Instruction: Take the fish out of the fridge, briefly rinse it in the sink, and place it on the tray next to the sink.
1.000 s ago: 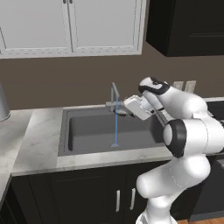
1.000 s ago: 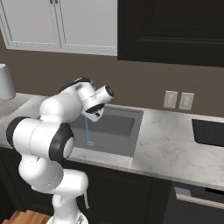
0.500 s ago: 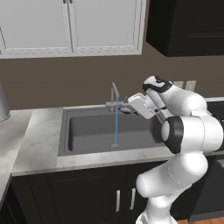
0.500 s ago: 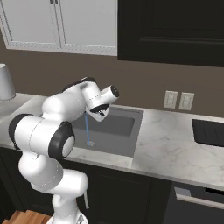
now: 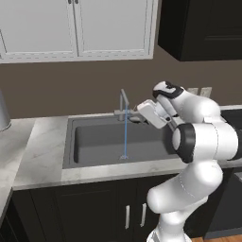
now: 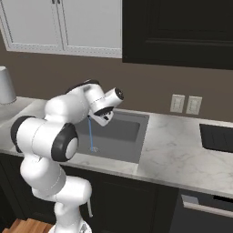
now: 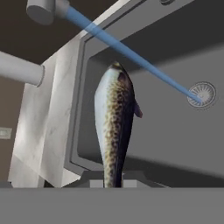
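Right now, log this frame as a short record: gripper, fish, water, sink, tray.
gripper: shut on the fish, raised over the sink
fish: held by its tail end, body pointing away into the basin, beside the stream
water: running, thin blue stream from the faucet to the drain
sink: dark basin in marble counter
tray: black, on the counter right of the sink

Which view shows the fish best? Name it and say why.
The hand view: the fish stretches away from the gripper over the sink, spotted back and pale side plain, beside the water stream. In the right base view the hand hides it; in the left it shows only small.
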